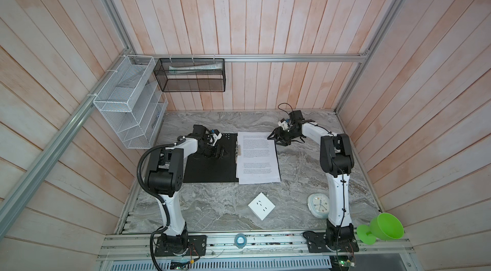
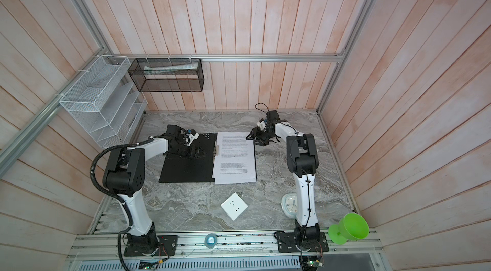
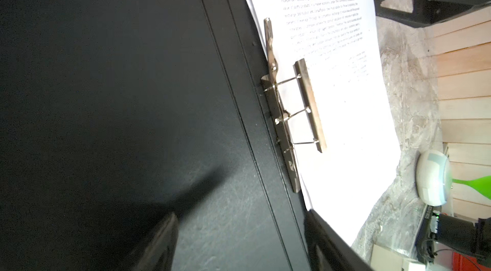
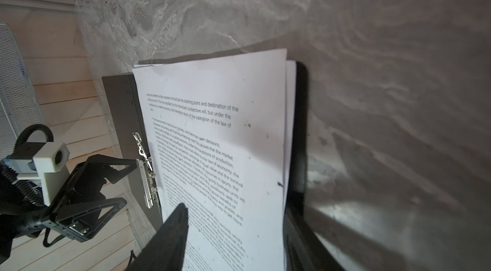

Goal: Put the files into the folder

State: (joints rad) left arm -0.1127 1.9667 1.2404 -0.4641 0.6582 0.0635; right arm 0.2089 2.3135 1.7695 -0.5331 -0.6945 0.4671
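Files (image 1: 257,158) lie on the open folder's (image 1: 210,168) right half (clip (image 3: 292,112) looks unlatched). Left claw (image 1: 218,152) and right claw (image 1: 276,138) both spread, empty. Next, I'd guess: snap clip, flip folder shut.

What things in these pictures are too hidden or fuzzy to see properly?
- Small black print on the white paper sheets: too tiny in both top views, partly blurred in the left wrist view.
- Outside of the open black folder: faces down, every view.
- Pale rounded clock: right arm covers part, both top views.
- Long pale item in the black wire mesh rack: mesh veils it, top views.
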